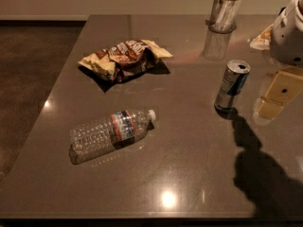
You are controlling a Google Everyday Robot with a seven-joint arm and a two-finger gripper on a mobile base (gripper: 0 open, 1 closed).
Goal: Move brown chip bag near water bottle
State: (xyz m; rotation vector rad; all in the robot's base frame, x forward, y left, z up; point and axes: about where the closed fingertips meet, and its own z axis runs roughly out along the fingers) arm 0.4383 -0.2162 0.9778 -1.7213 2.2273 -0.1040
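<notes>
Lying crumpled far-left on the table (189, 174), bag (124, 58) sits apart from the bottle (111, 134), on its side nearer the camera; gripper (289, 32) at right edge beyond the can (232, 85), open.

The table (189, 174) before me carries the water bottle (111, 134) on its side, the brown chip bag (124, 58) behind it, and a drink can (232, 85) and glass tumbler (222, 14) to its right. My gripper (289, 34) hangs farther right.
</notes>
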